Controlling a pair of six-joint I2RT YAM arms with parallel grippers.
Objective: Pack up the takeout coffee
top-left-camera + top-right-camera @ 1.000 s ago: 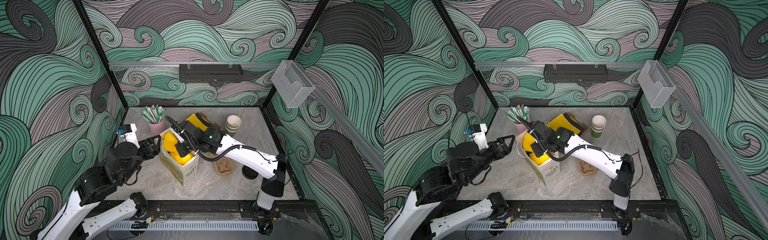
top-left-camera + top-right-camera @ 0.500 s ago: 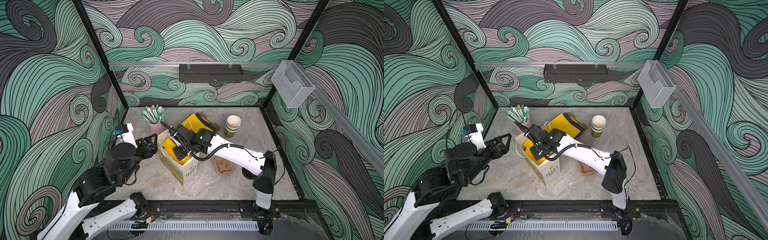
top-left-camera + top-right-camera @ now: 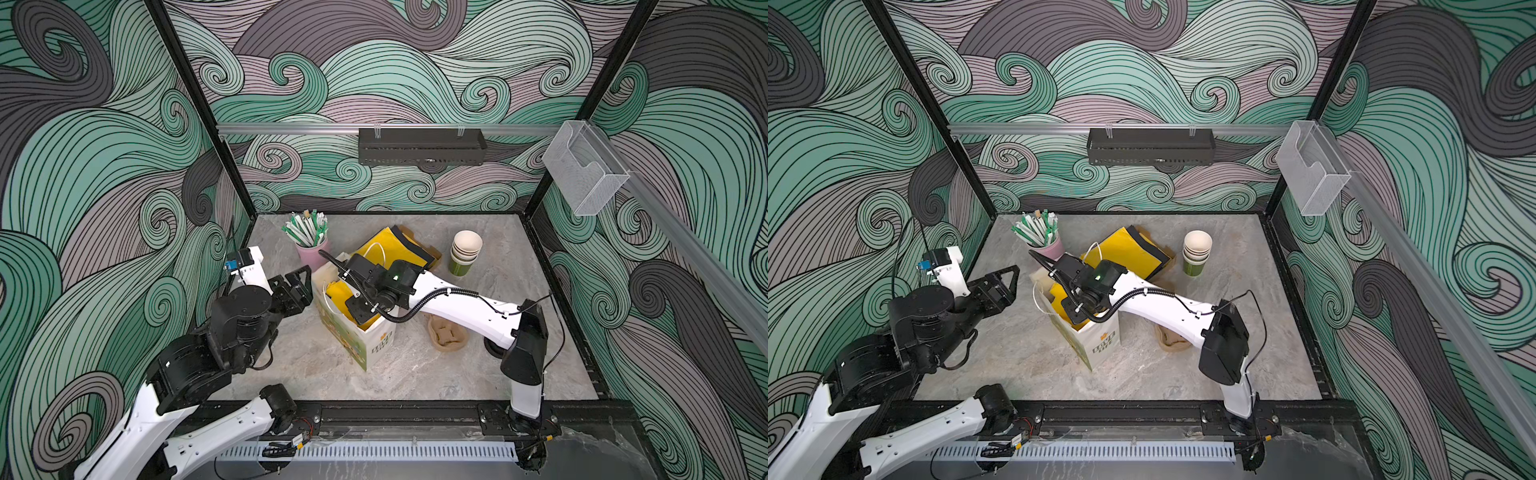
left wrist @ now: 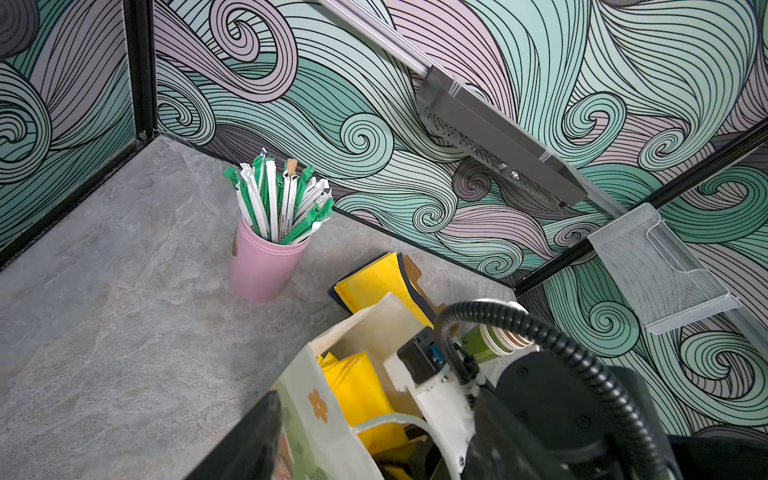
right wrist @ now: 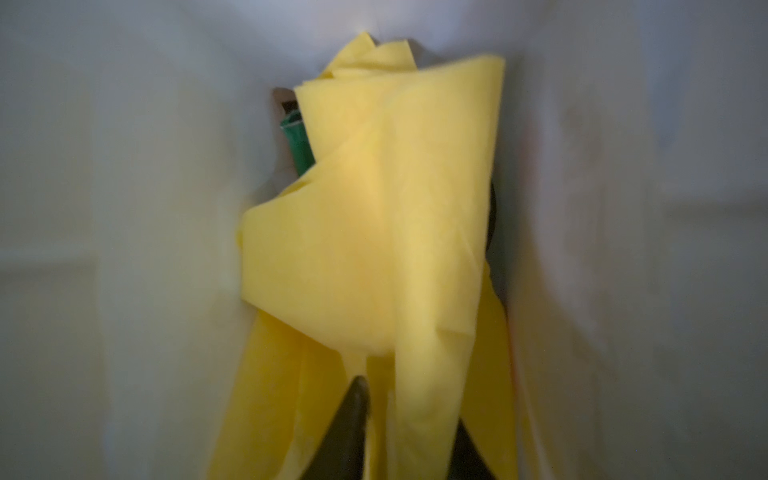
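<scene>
We judge the packing nearly done. The paper bag (image 3: 374, 349) stands at the middle of the table, and the right gripper (image 5: 407, 403) reaches down into its mouth. In the right wrist view a yellow napkin (image 5: 374, 249) fills the space between the dark fingers (image 5: 355, 415); blur keeps us from telling whether they pinch it or stand clear. At 11 o'clock of the napkin shows a green sliver, which we take for a wrapped straw (image 5: 298, 143) deep in the bag, mostly hidden. The left gripper (image 3: 305, 286) hangs at 9 o'clock of the bag, fingers spread and empty. What seems left is freeing the napkin and lifting the arm out.
</scene>
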